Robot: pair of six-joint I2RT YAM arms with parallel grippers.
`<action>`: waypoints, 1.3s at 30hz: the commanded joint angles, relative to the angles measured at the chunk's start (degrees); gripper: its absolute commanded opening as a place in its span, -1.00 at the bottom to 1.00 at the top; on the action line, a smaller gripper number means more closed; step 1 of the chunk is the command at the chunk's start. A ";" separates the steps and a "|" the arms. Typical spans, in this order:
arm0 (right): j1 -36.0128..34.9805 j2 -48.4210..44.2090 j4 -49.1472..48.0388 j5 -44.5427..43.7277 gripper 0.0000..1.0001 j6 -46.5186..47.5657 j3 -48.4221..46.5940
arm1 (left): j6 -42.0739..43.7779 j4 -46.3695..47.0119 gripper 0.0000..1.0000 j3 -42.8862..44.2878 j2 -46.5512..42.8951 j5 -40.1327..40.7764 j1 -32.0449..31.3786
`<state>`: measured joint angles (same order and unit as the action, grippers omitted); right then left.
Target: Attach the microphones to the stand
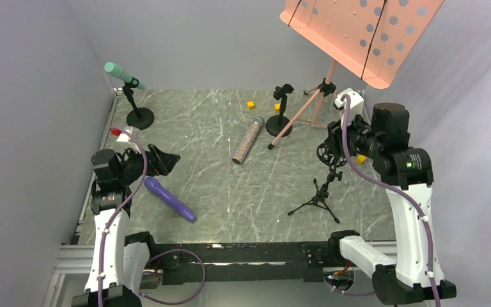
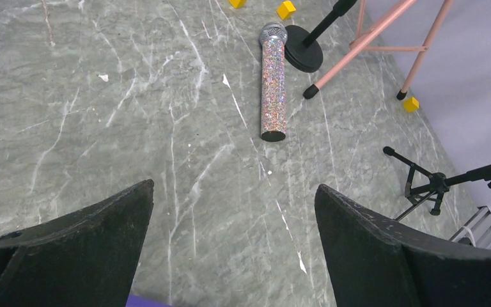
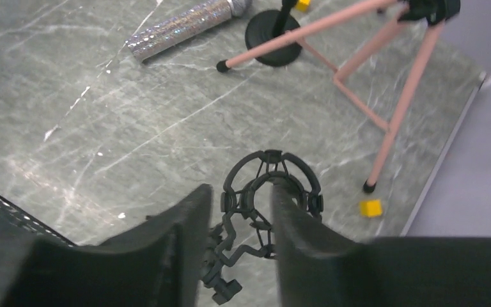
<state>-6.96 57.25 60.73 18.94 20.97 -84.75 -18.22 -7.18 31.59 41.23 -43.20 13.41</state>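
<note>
Overall, grey veined tabletop (image 1: 230,204) with purple microphone (image 1: 170,199), pale walls (image 1: 32,77) around.

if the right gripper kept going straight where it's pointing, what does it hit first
Probably the black shock mount atop the tripod stand: it sits right between the right gripper's fingers, with the table below.

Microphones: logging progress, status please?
Left gripper open near purple microphone. Right gripper astride shock mount, grip unclear. Teal microphone on stand; glittery microphone lying flat.
</note>
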 commanded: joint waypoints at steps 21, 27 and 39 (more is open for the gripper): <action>4.44 9.69 8.57 -2.27 -0.26 -4.14 3.32 | 0.45 -0.64 0.99 1.28 -0.55 -1.71 -1.19; 4.50 10.83 8.37 -1.37 -0.23 -3.36 4.55 | 0.53 -0.77 0.99 1.36 -0.36 -1.71 -1.31; 4.49 11.13 8.38 -1.90 -0.83 -1.55 4.39 | 0.90 -1.34 0.99 1.54 -0.20 -1.36 -1.63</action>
<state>-2.66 68.03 67.70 18.48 18.81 -80.36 -18.09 -8.51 31.59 41.08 -43.70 12.03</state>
